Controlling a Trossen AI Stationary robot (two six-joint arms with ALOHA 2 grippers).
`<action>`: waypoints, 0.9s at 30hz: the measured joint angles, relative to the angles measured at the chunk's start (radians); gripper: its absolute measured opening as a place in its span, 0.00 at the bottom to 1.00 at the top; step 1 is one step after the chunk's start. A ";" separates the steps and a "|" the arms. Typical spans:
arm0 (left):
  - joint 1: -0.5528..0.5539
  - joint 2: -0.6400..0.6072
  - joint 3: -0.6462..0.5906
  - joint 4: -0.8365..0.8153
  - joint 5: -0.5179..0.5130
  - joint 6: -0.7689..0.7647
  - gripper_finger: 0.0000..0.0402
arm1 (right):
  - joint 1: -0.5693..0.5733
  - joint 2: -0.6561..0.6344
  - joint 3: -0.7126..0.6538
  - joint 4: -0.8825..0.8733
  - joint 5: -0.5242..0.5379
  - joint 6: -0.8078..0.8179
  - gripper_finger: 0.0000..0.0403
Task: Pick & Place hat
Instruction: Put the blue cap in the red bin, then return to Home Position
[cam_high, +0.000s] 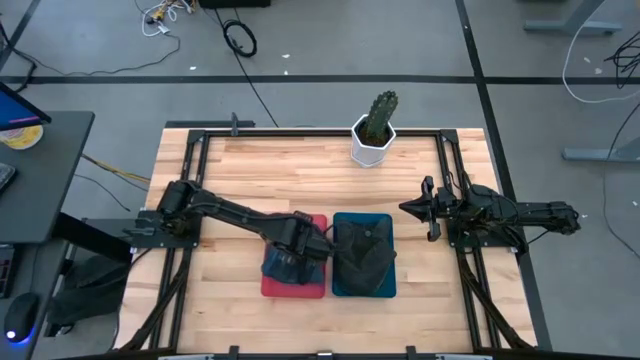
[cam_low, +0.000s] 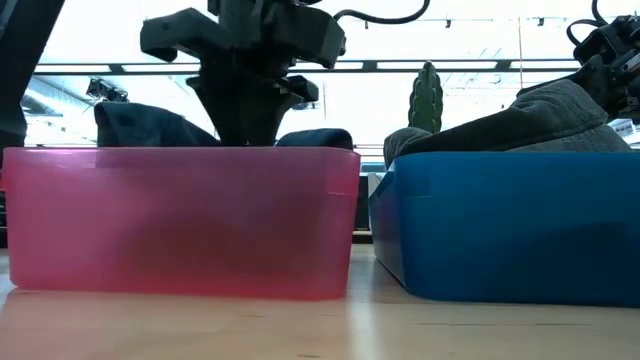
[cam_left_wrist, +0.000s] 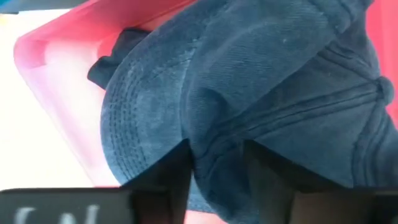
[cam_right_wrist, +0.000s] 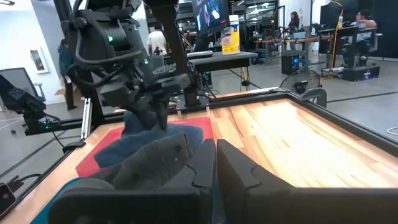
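Note:
A blue denim cap (cam_left_wrist: 249, 81) sits in the red bin (cam_high: 300, 290), and its cloth (cam_low: 140, 125) shows just above the bin's rim (cam_low: 180, 150). My left gripper (cam_high: 295, 250) reaches down into that bin and is opening over the cap. A dark grey hat (cam_high: 362, 250) rests in the blue bin (cam_low: 510, 225) beside it, bulging over the rim (cam_low: 530, 115). My right gripper (cam_high: 405, 208) waits shut above the table's right side, pointing at the bins. My left gripper (cam_left_wrist: 214, 155) has a gap between its two fingers (cam_left_wrist: 171, 177). It comes from above, pointing down into the red bin (cam_low: 245, 120). The cap stays inside the bin; whether it is lifted off the bin's floor I cannot tell.
A cactus in a white pot (cam_high: 375, 130) stands at the table's far edge, behind the bins. Bare wood lies to the left of the red bin and between the blue bin and my right arm. People and desks show in the room beyond the table.

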 joint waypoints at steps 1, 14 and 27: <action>0.001 0.000 0.000 -0.001 0.000 -0.010 0.40 | 0.000 0.000 0.000 0.000 0.000 0.000 0.05; 0.006 -0.071 -0.001 -0.004 -0.008 -0.194 0.58 | 0.000 0.000 0.000 0.000 0.000 0.000 0.05; 0.035 -0.103 0.000 0.182 -0.019 -0.286 0.57 | 0.000 0.000 0.000 0.000 0.000 0.000 0.05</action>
